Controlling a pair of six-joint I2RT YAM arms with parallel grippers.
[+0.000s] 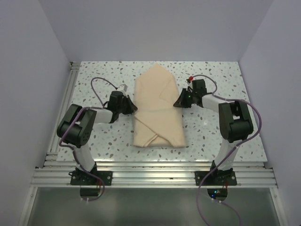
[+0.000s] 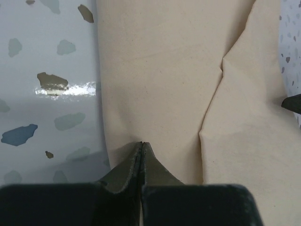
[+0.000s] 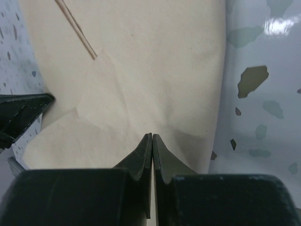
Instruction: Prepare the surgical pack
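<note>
The surgical pack [image 1: 157,108] is a tan cloth bundle, folded like an envelope with a pointed flap at the far end, lying in the middle of the table. The tray and packets are hidden inside. My left gripper [image 1: 133,108] is shut, its tips against the pack's left edge. In the left wrist view the shut gripper [image 2: 142,142] touches the flat cloth [image 2: 164,70]. My right gripper [image 1: 177,103] is shut at the pack's right edge. In the right wrist view the shut gripper [image 3: 152,134] rests on the cloth [image 3: 150,61]. No pinched fold shows in either.
The speckled tabletop [image 1: 211,136] is boxed in by white walls on three sides. Aluminium rails [image 1: 155,175] run along the near edge and a rail [image 1: 70,84] along the left side. The arms' purple cables [image 1: 101,84] loop above the table.
</note>
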